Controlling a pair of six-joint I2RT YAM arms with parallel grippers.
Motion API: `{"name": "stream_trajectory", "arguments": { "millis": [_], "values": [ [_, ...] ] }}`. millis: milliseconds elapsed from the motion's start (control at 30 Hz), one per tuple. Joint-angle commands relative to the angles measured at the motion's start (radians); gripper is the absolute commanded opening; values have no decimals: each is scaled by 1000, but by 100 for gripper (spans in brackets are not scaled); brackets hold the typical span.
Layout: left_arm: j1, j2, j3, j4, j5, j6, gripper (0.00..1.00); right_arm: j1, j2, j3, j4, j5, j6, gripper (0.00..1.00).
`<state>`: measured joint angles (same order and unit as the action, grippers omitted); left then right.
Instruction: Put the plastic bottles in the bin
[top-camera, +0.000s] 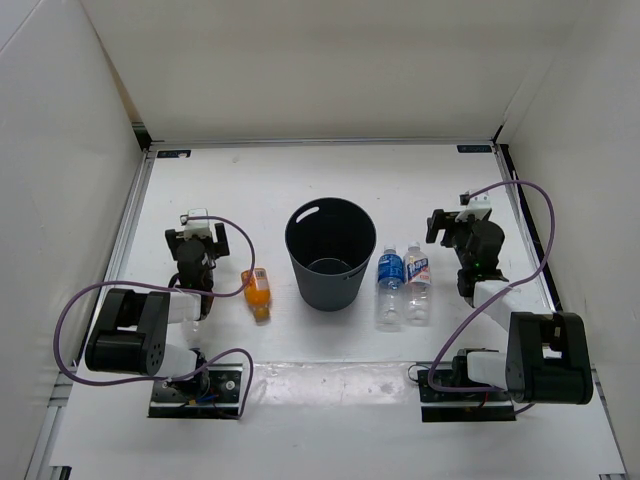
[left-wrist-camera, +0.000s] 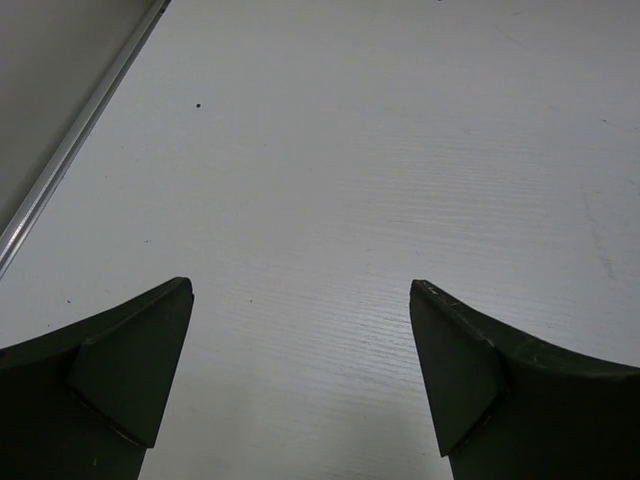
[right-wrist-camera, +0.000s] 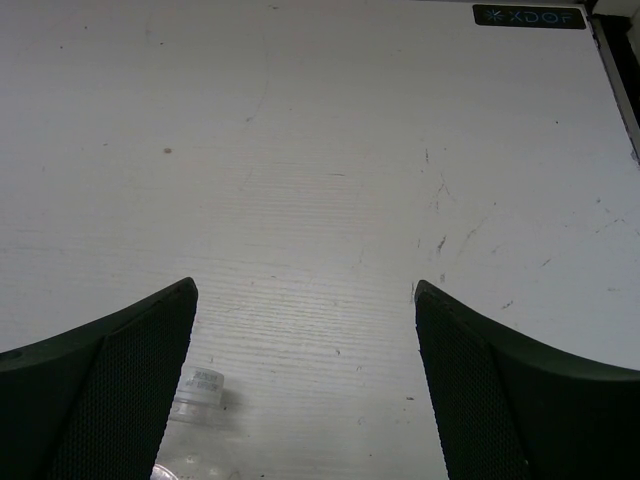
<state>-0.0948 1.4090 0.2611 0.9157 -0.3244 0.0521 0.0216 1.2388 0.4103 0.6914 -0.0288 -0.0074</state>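
Right fingers (right-wrist-camera: 120, 390) and left fingers (left-wrist-camera: 130, 370) gape wide, empty. Two clear white-capped plastic bottles (top-camera: 403, 285) lie just right of the round dark plastic bin (top-camera: 330, 255), caps far, nearest the right arm; short orange plastic bottle (top-camera: 258, 292) lies just left.

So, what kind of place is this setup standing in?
Probably a lab robot test cell: white walls enclose a white table, a left arm and right arm are bolted at its near edge, and the table bears an XDOF label.
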Motion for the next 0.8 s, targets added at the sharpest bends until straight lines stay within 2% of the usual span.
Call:
{"name": "stream_trajectory", "arguments": {
  "millis": [0, 133, 200, 233, 300, 333, 500, 633, 667, 733, 767],
  "values": [
    [1, -27, 15, 2, 16, 0, 100, 17, -1, -8, 59, 24, -5, 90],
    [0, -71, 23, -24, -11, -15, 100, 11, -2, -10, 60, 49, -8, 90],
    [-2, -155, 36, -109, -39, -20, 100, -5, -10, 34, -2, 46, 0, 90],
    [0, -180, 70, -232, -50, -29, 100, -9, -12, 54, -38, 46, 24, 90],
    [-2, -281, 101, -320, -99, -44, 100, -9, 2, 118, -133, 41, 35, 90],
    [0, -304, 148, -439, -108, -44, 100, -46, 4, 127, -144, 38, 40, 90],
    [-2, -432, 277, -685, -165, -87, 100, -49, -45, 114, -154, 1, 35, 90],
    [0, -478, 391, -906, -228, -274, 100, -60, -93, 136, -208, 17, 55, 90],
    [-3, -478, 483, -1109, -228, -311, 100, -67, -108, 140, -213, 15, 60, 90],
    [0, -479, 573, -1297, -115, -311, 100, -69, -125, 160, -228, 12, 41, 90],
    [-2, -472, 643, -1430, -114, -374, 100, -71, -127, 168, -236, 10, 40, 90]
  ]
}}
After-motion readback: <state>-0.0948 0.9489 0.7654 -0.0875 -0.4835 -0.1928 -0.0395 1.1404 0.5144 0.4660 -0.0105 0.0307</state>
